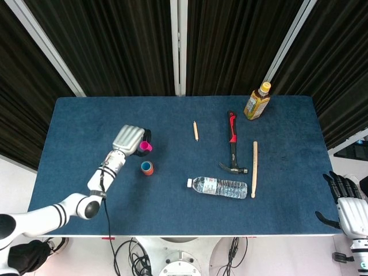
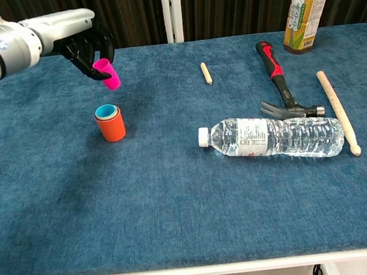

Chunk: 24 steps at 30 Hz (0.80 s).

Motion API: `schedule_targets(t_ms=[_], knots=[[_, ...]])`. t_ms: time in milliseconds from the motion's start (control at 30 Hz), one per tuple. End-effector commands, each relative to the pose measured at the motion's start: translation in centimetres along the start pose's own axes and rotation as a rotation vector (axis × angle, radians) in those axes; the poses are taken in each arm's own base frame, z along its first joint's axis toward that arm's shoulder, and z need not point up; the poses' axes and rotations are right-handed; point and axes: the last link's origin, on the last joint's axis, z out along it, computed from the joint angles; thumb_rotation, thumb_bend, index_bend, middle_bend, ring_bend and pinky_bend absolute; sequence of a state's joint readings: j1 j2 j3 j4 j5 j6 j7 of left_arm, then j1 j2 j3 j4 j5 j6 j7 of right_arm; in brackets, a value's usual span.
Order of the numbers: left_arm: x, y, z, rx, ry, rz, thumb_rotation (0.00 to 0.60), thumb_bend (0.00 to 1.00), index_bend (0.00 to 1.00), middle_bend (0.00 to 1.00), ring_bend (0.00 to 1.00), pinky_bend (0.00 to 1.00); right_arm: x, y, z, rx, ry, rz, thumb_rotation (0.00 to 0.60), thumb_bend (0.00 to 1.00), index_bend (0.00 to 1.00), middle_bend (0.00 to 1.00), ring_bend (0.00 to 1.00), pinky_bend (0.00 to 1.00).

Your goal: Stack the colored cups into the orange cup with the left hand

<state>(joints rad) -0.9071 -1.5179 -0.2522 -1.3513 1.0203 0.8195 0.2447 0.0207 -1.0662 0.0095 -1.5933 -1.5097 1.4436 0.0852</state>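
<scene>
a pink cup is held in the fingers of the left hand, raised clear of the blue worktop and tilted, its open mouth turned up toward the hand and its narrower base pointing down and to the right. the orange cup stands upright on the worktop with a teal cup already nested in its mouth, so part of the stacking appears done.

the relation on which the coming move turns is seen best in the chest view: the orange cup lies just below the pink cup and a little nearer the robot, close but not touching. in the head view the pink cup is seen just beyond the stack. the pink cup's long axis is slanted, while the stack's axis is vertical, so it is judged that the cup must be brought upright and over the teal rim before it is lowered.

the left hand is by far the nearer; the right hand is seen only in the head view, off the worktop's right edge, released, its fingers spread and nothing held.
</scene>
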Motion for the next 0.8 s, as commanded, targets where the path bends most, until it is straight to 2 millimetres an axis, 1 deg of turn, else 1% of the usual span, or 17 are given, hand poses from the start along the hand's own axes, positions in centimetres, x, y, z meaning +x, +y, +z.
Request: schedule_targets(t_ms=[33,133,300,467,633,800], knots=[[1.0,0.2,-3.4,-0.003,-0.025,0.051,0.6,0.26,0.55,0.53,0.52,0.46,0.1,-0.2,-0.1,0.008,0.002,-0.001,0.6,0.12,0.0,0.0,0.0,0.0],[0.5,0.9,-4.6,-0.014,-0.044,0.045,0.6,0.26,0.55,0.53,0.52,0.46,-0.1,-0.3,-0.1,0.008,0.001,0.001,0.6,0.12,0.0,0.0,0.0,0.0],[0.4,1.3,-5.3,-0.012,-0.04,0.056,0.6,0.26,0.55,0.53,0.52,0.46,-0.4,-0.1,-0.3,0.005,-0.008,0.004,0.6,0.12,0.0,0.0,0.0,0.0],[0.2,1.4,-5.6,-0.005,-0.063,0.047,0.6,0.26,0.55,0.53,0.52,0.46,-0.3,0.2,-0.3,0.001,-0.003,0.009,0.6,0.12,0.0,0.0,0.0,0.0],[-1.0,1.3,-5.3,0.007,-0.089,0.026,0.6,0.26,0.55,0.53,0.52,0.46,-0.4,0.2,-0.2,0.002,-0.005,0.013,0.6,0.12,0.0,0.0,0.0,0.0],[-1.7,1.5,-5.0,0.0,-0.087,0.017,0.6,0.26,0.55,0.53,0.52,0.46,-0.4,0.2,-0.2,0.002,-0.003,0.015,0.6,0.12,0.0,0.0,0.0,0.0]])
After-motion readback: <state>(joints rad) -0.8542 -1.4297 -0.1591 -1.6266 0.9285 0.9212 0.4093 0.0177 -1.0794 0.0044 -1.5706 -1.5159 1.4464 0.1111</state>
